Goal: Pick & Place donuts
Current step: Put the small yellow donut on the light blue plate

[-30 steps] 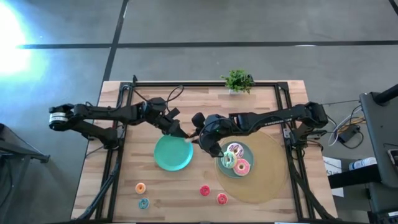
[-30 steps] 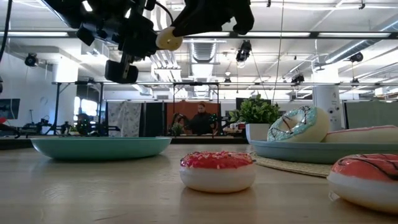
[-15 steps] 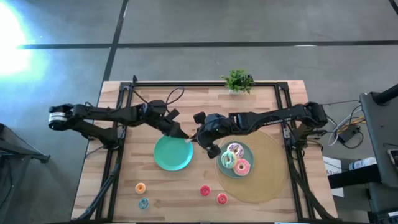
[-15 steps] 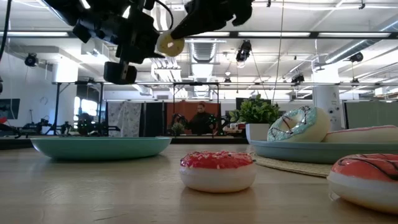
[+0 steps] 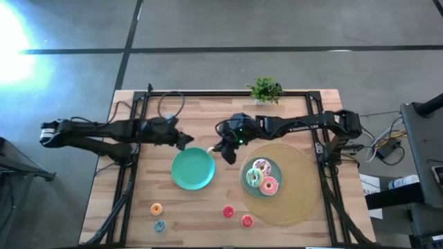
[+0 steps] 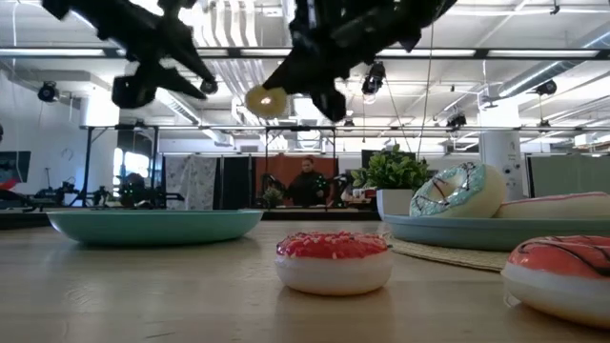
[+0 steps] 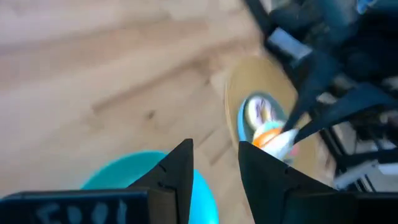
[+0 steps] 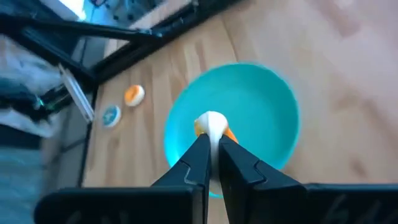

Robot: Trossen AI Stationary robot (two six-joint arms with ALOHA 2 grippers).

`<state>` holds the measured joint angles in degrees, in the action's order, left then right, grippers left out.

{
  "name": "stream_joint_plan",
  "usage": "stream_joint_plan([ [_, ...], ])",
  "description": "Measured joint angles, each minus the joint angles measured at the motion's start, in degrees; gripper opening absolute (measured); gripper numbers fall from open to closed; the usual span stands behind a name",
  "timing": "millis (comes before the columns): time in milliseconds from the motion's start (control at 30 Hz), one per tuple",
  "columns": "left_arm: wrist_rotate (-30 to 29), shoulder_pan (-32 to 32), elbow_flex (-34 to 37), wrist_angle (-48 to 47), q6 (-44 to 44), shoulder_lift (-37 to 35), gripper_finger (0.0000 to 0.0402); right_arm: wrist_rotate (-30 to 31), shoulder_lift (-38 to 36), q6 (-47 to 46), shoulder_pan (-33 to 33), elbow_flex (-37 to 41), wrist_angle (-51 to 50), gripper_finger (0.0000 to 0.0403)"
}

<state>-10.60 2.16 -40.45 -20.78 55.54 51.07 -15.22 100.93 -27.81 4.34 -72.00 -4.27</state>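
Right wrist view | right claw (image 8: 213, 144) grips orange donut (image 8: 211, 124) above teal plate (image 8: 261, 118) (airborne) | left claw (image 7: 214, 163) parted, holding nothing

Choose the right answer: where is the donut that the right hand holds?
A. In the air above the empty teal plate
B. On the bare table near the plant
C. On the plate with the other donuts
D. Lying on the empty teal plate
A: the right hand pinches the donut in the air, with the plate below it.
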Motion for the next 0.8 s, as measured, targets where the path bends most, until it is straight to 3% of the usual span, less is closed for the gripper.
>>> stream_joint_plan([
  [200, -13.9, -9.0, -0.3, 0.8, -2.5, -4.8, 0.0101, -9.3, 9.2, -12.0, 0.2, -2.2, 4.1, 0.0018],
  [367, -21.7, -14.3, -0.9, 0.7, -3.0, -6.4, 0.0101, -12.7, 18.1, -17.1, -0.1, -9.4, 4.6, 0.0018],
  [567, -26.1, -18.5, -0.9, -1.8, -3.0, -6.4, 0.0101, -20.4, 25.9, -22.8, 0.7, -17.8, 1.0, 0.0018],
  [800, -30.2, -20.2, -1.1, -6.3, -3.0, -6.4, 0.0101, -21.3, 31.7, -19.7, 0.4, -27.1, -13.4, 0.0018],
])
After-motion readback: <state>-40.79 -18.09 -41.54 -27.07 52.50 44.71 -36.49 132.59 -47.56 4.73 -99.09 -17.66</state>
